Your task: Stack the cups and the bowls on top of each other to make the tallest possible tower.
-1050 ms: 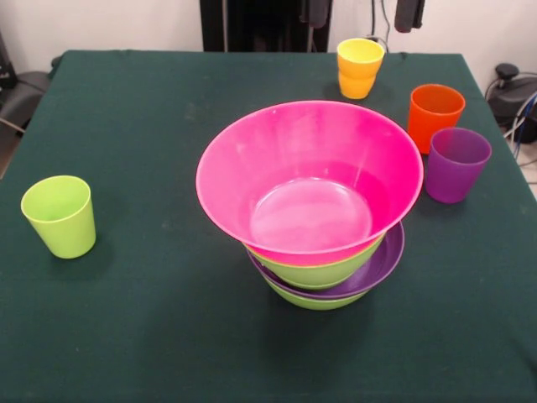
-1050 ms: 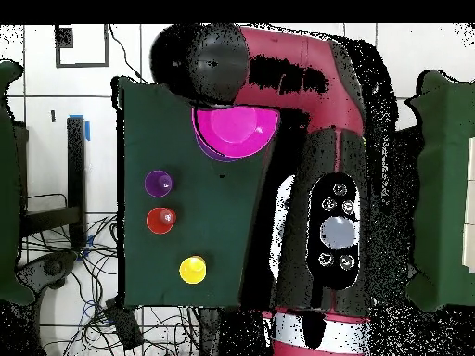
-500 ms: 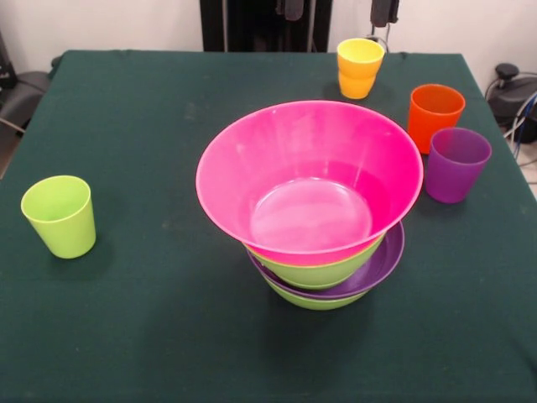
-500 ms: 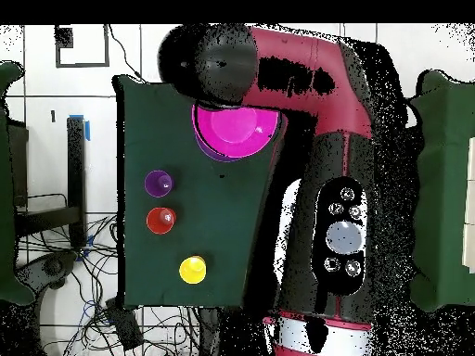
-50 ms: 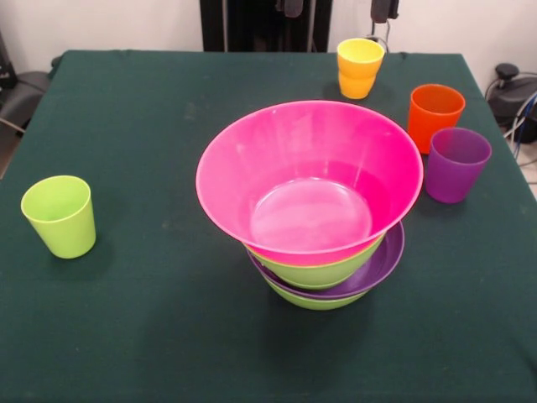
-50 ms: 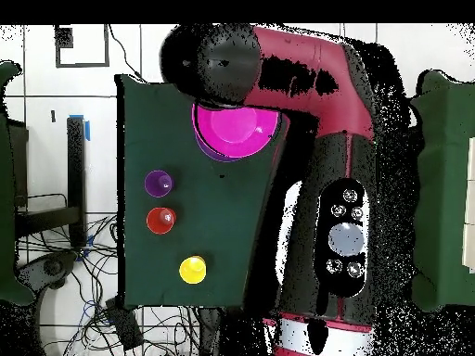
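Drawn back at the far edge, gripper [image 5: 336,8] tips spread wide and empty, nearest the upright yellow-orange cup [image 5: 360,67] just below

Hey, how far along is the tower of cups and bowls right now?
Done: the tower has lime green and purple bowls nested with the pink bowl on top. In hand: nothing visible; the pincer shows only at the top edge. Left: the lime green cup, yellow-orange cup, orange cup and purple cup stand apart on the table.

four cups [image 5: 359,67]; four bowls [image 5: 309,176]
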### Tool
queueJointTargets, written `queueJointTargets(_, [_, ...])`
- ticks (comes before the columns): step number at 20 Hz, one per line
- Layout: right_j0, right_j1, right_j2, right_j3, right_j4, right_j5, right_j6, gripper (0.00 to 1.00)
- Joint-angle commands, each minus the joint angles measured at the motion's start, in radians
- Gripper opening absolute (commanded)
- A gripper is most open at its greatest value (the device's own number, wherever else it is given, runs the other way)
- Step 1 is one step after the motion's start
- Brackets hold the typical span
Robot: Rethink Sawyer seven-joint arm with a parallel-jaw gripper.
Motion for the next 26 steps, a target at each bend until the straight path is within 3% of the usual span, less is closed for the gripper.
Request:
queueJointTargets(1, [0.025, 0.049, 0.026, 0.043, -0.006, 0.030, 0.141, 1.00])
queueJointTargets(26, [0.031, 0.088, 0.004, -0.004, -0.016, 0.042, 0.147, 1.00])
